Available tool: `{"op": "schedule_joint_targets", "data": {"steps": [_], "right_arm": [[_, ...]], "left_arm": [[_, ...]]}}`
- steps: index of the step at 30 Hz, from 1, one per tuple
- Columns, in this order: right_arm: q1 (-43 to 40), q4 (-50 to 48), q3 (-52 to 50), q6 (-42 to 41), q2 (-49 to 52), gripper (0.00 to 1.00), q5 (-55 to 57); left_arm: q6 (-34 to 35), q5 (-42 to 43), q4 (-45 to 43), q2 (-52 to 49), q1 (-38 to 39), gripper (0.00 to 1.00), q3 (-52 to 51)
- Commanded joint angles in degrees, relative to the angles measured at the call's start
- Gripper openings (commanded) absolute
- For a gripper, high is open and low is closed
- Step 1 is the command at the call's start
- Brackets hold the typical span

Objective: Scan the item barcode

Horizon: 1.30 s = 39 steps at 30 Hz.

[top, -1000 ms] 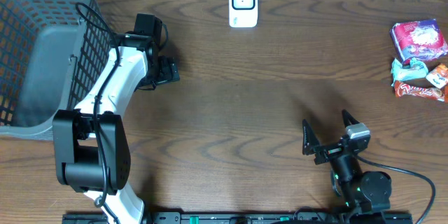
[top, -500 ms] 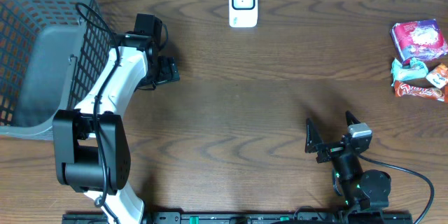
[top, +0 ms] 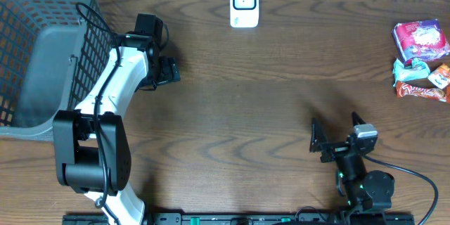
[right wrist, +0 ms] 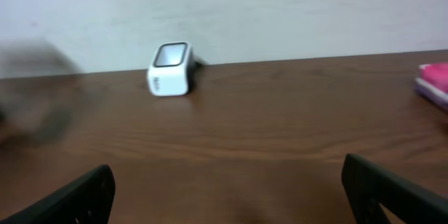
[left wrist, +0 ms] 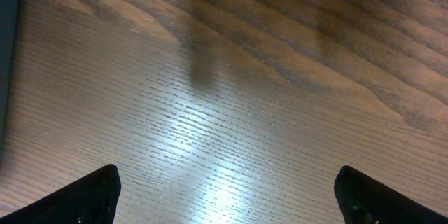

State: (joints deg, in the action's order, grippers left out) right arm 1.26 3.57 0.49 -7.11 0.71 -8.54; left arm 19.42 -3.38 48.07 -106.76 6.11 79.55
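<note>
Table (top: 267, 105): dark wood grain, seen from overhead.

Left side: grey mesh basket (top: 35, 14) at the far left corner. The left arm reaches up beside it, and the left gripper (top: 171, 71) is just right of the basket wall. In the wrist view the left gripper (left wrist: 224, 203) has its jaws spread wide, one tip in each lower corner of the picture, with only bare wood between them. It holds nothing.

Near right: the right gripper (top: 337, 132) is raised by the near edge. Its jaws are also fully apart and empty; the wrist view of the right gripper (right wrist: 231, 196) looks straight across the table between the tips.

Far centre: a small white scanner (top: 244, 3) at the back edge, also visible from the right wrist (right wrist: 170, 68).

Far right edge: a cluster of snack packets (top: 420, 60), well apart from both grippers. A pink packet (top: 420, 39) lies on the far side of the cluster, with smaller wrappers on its near side, possibly candy bars. They are too small to be sure, and no barcode is legible.
</note>
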Motion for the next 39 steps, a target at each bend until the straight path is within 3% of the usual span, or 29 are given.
{"op": "schedule_joint_targets", "data": {"steps": [1, 7, 39], "right_arm": [[-1.2, 0.3, -0.2, 0.6, -0.4, 0.99, 1.0], [-1.2, 0.3, -0.2, 3.6, -0.4, 0.99, 0.9], [-1.2, 0.1, -0.2, 3.3, -0.4, 0.99, 0.7]], "left_arm": [[-0.5, -0.8, 0.3, -0.1, -0.1, 0.98, 0.5], [-0.5, -0.8, 0.3, -0.1, -0.1, 0.98, 0.5], [-0.5, -0.8, 0.3, -0.1, -0.1, 0.98, 0.5]]}}
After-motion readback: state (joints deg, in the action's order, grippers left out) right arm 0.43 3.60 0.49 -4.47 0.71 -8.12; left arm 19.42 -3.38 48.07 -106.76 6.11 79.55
